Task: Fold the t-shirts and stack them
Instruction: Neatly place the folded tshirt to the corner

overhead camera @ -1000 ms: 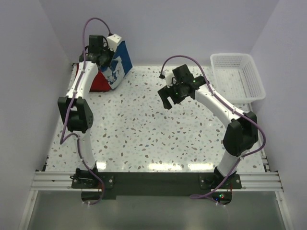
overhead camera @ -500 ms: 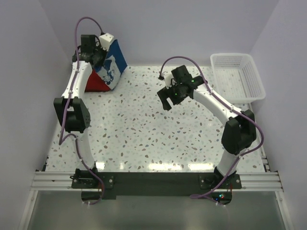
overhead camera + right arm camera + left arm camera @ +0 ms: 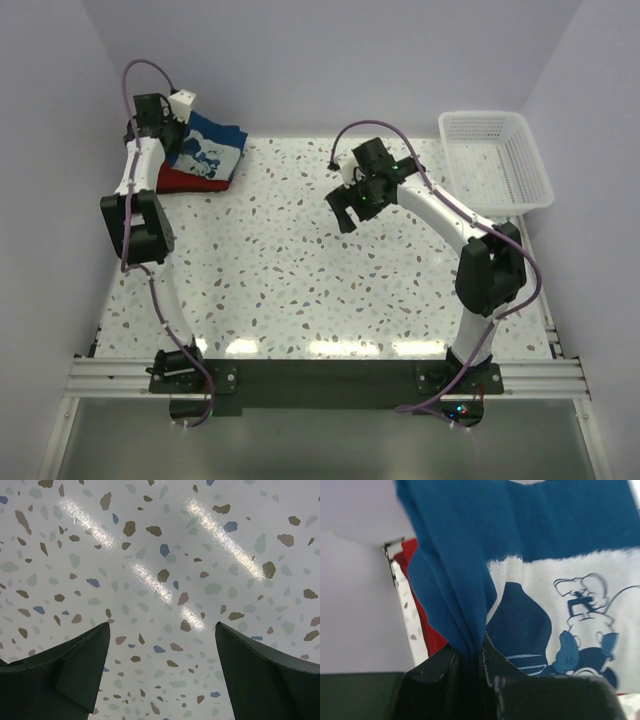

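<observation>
Left tool [image 3: 470, 652], far-left corner of desk [image 3: 300, 270]: pinching bunched navy t-shirt [image 3: 215, 140], spreading rightward over red t-shirt [image 3: 180, 181]. Right tool [image 3: 162, 665] spread, mid-desk, well apart.

The red t-shirt [image 3: 176, 181] lies mostly hidden under the blue t-shirt [image 3: 216, 138], showing only at its 7 o'clock edge. Bunched blue cloth buries the fingertips of the left gripper [image 3: 470, 662].

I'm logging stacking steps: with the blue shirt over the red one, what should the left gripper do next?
Probably open and release: the left gripper pinches a fold of the blue t-shirt, which already mostly lies on the red t-shirt in the far-left corner.
</observation>
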